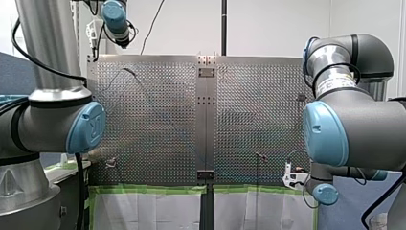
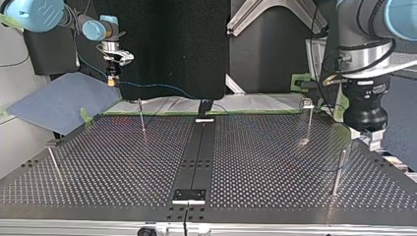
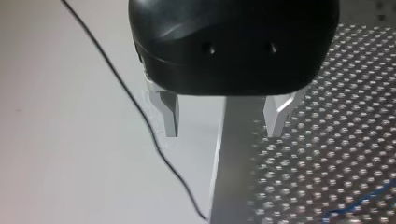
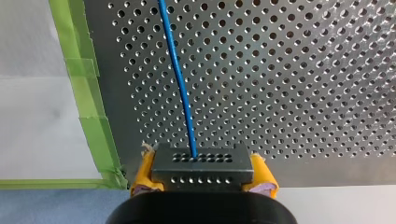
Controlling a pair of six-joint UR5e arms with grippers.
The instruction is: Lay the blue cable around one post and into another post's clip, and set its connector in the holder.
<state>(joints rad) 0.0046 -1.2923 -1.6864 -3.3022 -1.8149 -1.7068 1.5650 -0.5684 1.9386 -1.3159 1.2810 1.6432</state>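
Now my right pincer (image 4: 204, 173) is clamping the dark connector (image 4: 201, 161), with the blue cable (image 4: 180, 79) running toward its twelve o'clock over the perforated counter (image 4: 303, 70). My left pincer (image 3: 224, 119) is hanging wide open above the counter's edge.

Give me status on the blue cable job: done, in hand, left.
Done: my right gripper is shut on the connector. In hand: it holds the connector raised, blue cable trailing over the perforated table. Left: the cable seemingly rounds no post and sits in no clip; the connector is not in a holder. My left gripper is open, empty.
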